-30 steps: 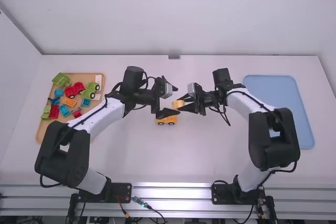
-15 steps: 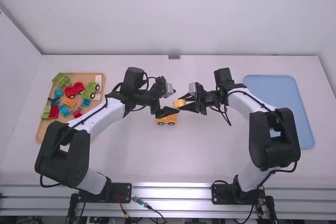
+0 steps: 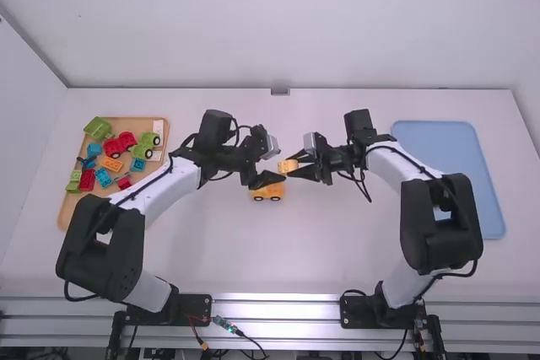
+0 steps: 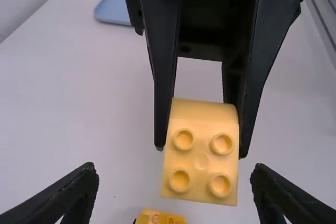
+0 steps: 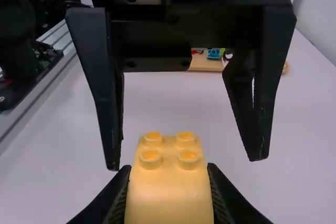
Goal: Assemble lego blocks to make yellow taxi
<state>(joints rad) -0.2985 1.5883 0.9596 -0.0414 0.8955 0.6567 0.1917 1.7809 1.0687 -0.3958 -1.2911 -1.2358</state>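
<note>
Far left: wooden tray (image 3: 70,205) with loose spares in it, green blocks (image 3: 99,128), red blocks (image 3: 126,139), blue blocks (image 3: 103,177) and one orange block (image 3: 110,163); judging by colour, most aren't for the taxi, and can't tell if the orange one is wanted. Next, left gripper (image 3: 283,161) reaches in over the middle of the table (image 3: 337,242), fingers well apart with nothing clamped, tips on either side of the held piece but off it. Wheeled yellow base (image 3: 267,192) sits on the table just on the near side of the grippers, two dark wheels visible on the side facing the camera, upper part partly hidden by the left gripper; can't tell how many blocks are on it. Yellow block (image 4: 201,150) is up off the table, clamped between the right gripper's (image 5: 168,179) fingers, four studs pointing toward the left gripper. Far right, blue tray (image 3: 439,145), probably the spot for the finished taxi. Progress: wheeled base is out, the held block is picked but not joined, so likely partway. Left, as I judge it: pass or re-grip the block so studs face up, line it up over the base, press down, maybe move the taxi to the blue tray.
</note>
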